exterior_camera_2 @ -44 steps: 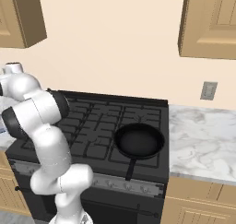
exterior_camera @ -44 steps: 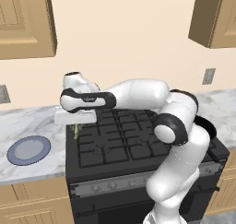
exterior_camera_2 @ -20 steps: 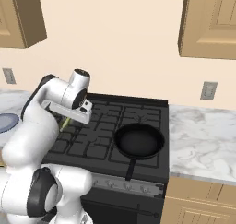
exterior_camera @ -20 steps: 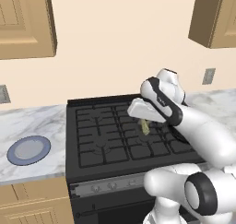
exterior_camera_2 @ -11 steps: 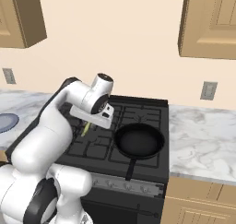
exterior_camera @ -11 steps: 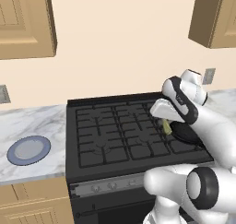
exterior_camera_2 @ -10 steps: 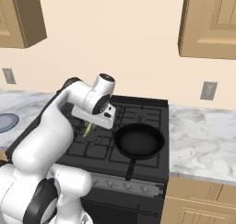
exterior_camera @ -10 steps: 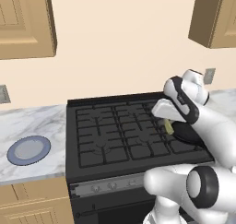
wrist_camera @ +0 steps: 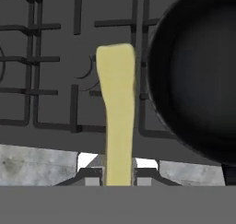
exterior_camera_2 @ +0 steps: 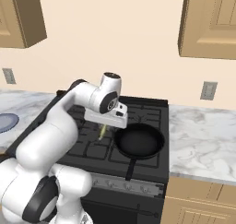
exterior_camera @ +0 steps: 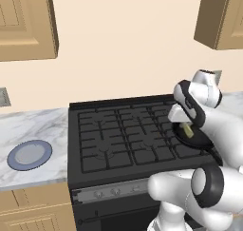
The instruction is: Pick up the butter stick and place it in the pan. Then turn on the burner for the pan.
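Note:
My gripper (exterior_camera_2: 104, 126) is shut on the butter stick (exterior_camera_2: 102, 132), a thin yellow-olive bar that hangs down from the fingers. In the hand view the butter stick (wrist_camera: 117, 108) rises between the two fingertips (wrist_camera: 91, 174), over the stove grate just left of the pan's rim. The round black pan (exterior_camera_2: 139, 140) sits on the front right burner, its handle (exterior_camera_2: 130, 167) pointing toward the stove's front edge. That burner is covered by the pan (wrist_camera: 198, 80). From the left base view, the gripper (exterior_camera: 185, 125) and butter stick (exterior_camera: 188, 131) show against the dark pan (exterior_camera: 197, 140), which my arm partly hides.
Black cast-iron grates (exterior_camera: 118, 139) cover the stovetop, with a row of knobs (exterior_camera_2: 129, 185) on its front panel. A blue-grey plate (exterior_camera: 30, 155) lies on the marble counter left of the stove. More marble counter (exterior_camera_2: 203, 140) lies to the right, with wooden cabinets above.
My arm has swung from the left counter across the stove to the right, carrying the butter stick. It now hangs right beside the pan's left rim.

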